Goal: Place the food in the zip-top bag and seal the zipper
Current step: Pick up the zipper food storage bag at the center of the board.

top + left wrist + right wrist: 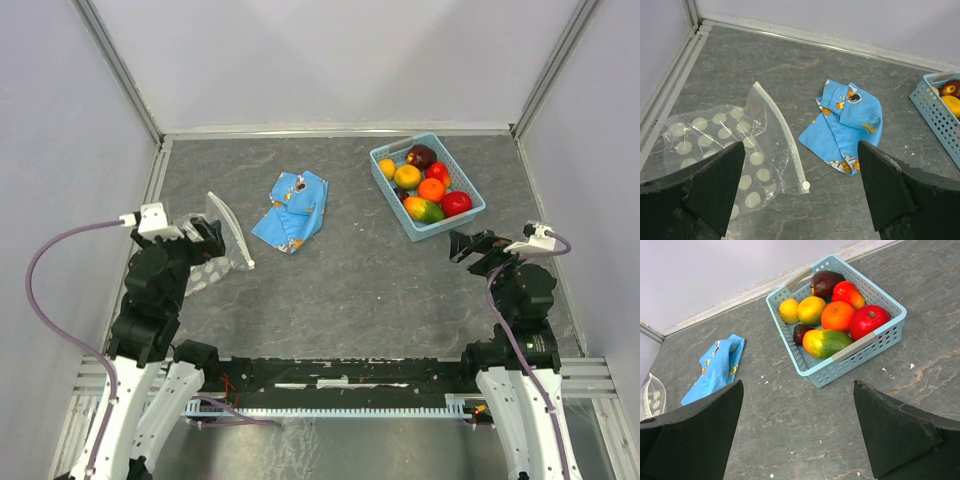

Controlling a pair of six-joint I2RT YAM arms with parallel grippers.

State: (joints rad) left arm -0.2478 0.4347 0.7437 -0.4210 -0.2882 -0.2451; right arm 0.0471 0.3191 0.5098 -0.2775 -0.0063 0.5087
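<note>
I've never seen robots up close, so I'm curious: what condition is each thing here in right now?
zip-top bag: lying down, empty.
zipper: sealed or not, cannot tell.
food: all in the basket.
basket: upright, holding the food.
cloth: crumpled.
left gripper: open, empty.
right gripper: open, empty.

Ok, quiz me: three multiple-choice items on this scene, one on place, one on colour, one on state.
1. The food sits: A in the basket; B beside it; C under it.
2. The cloth is: A red; B blue; C green.
3. The left end effector is: A shut on the cloth; B open, empty; C shut on food.
Answers: A, the fruits fill the basket; B, its print is blue; B, its jaws stand apart, gripping nothing.
</note>
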